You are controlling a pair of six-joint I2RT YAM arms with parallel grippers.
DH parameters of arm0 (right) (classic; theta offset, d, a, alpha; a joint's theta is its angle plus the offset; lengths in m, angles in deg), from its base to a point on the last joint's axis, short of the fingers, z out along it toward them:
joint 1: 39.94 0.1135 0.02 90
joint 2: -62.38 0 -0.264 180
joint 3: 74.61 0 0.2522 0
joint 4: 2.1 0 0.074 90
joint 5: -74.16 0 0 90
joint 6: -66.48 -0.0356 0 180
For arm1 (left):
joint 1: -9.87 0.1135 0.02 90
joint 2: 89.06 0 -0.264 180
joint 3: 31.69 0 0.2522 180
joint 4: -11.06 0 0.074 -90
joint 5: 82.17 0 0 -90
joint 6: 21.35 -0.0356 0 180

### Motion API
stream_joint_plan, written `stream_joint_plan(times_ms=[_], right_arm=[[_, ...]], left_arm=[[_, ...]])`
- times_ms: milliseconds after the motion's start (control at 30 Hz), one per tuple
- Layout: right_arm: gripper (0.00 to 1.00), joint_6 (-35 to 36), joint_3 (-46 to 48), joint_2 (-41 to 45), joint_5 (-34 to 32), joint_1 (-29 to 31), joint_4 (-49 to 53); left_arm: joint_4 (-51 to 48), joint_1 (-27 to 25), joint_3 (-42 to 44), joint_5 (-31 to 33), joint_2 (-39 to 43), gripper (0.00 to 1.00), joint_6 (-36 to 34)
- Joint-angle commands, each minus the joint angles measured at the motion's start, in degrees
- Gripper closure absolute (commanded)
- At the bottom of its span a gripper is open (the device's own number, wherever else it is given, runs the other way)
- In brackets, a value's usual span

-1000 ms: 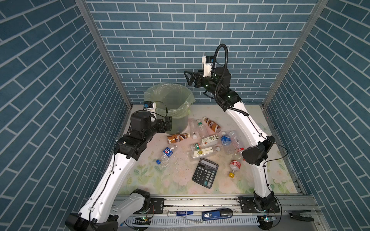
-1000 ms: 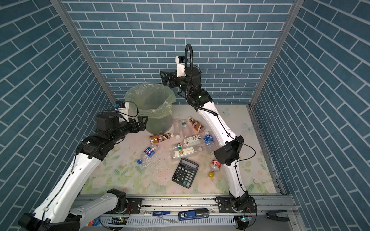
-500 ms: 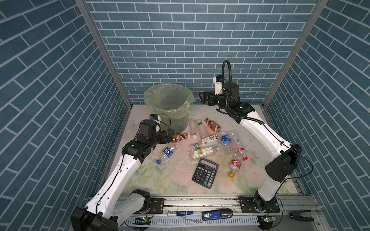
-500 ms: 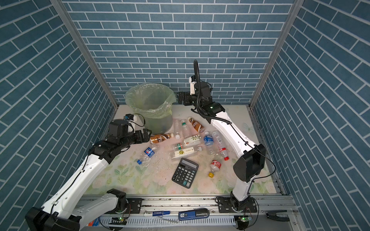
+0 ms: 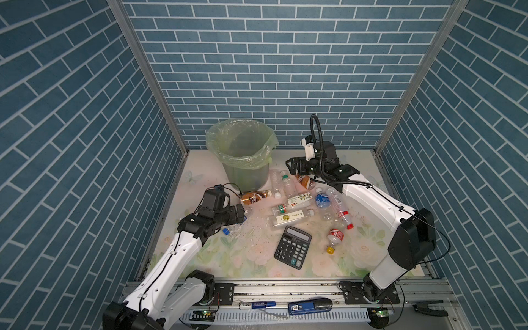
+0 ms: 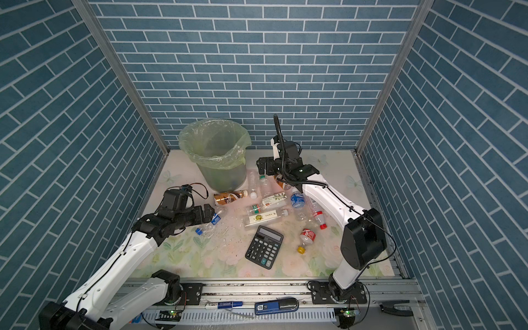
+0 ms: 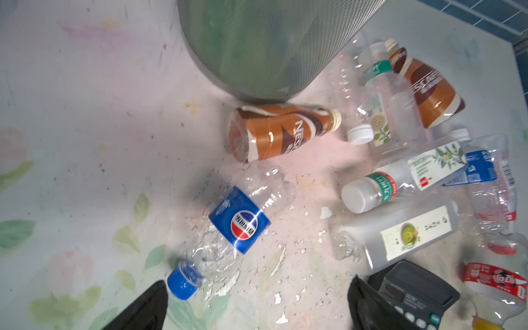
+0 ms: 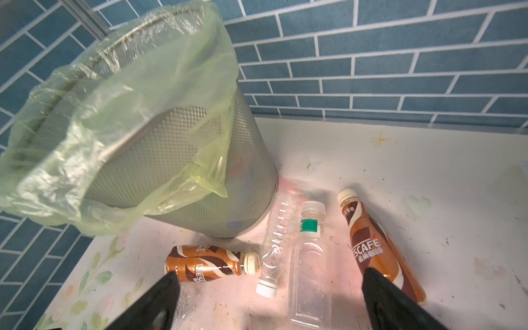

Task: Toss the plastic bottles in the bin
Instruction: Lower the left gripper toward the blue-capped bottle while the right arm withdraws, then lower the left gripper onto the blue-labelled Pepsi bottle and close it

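Both arms lowered; left pincer (image 5: 242, 213) partly hides blue-label bottle (image 5: 233, 229).

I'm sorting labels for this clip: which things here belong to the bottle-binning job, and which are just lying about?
Part of the job:
- the plastic bottles, all lying loose on the table
- the bin with its green liner

Just lying about:
- the black calculator, among the bottles
- the marker pen and the blue device on the front rail

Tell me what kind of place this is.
Probably a robot test booth, not a real room: blue brick-print wall panels box in a floral tabletop, with two arms mounted on a metal rail.
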Motion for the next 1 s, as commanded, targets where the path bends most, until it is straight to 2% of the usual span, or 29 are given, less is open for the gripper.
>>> stream_joint_plan(times_ms=[0,267,400,800,967], right_arm=[[0.01,-1.1,3.1,2.7,1.9,0.8,-3.6],[0.01,-0.4,9.7,4.8,3.7,1.0,-6.8],[0.01,-2.4,11.6,6.5,4.3,1.2,-8.0],[0.01,-2.8,15.5,10.9,2.7,2.0,-6.4],[0.01,-2.0,18.3,12.4,2.7,2.4,-7.2]], left_arm=[[-2.1,0.3,-0.1,1.9,2.2,0.01,2.6],[-7.9,0.3,-1.4,4.7,10.3,0.01,3.7],[-8.0,-0.3,-0.3,4.2,13.7,0.01,5.1],[-7.6,-0.4,-0.1,3.8,8.5,0.01,5.0],[-2.3,-0.4,4.3,2.9,5.4,0.01,5.6]])
